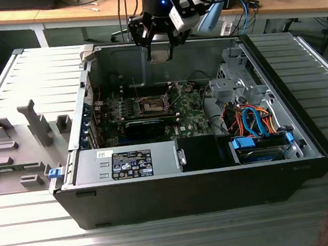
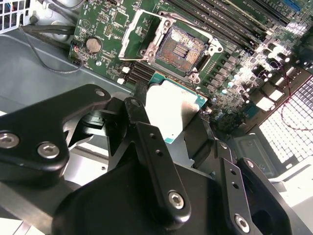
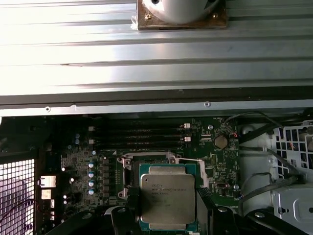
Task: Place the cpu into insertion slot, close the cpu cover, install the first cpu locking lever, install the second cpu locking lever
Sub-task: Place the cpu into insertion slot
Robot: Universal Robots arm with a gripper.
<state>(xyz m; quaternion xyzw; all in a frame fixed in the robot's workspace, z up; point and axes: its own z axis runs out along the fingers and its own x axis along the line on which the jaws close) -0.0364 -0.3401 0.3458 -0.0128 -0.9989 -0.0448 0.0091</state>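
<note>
My pincer (image 1: 160, 54), upper middle of the exterior view, is clamped on the chip (image 3: 167, 196). I see its fingers (image 2: 146, 139) hiding part of it, and the socket (image 2: 185, 49) sits bare.

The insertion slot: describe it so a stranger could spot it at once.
Look inside the open computer case at the green circuit board. The insertion slot is its square, silver-rimmed recess with brownish pins, unlike the long black memory slots.
</note>
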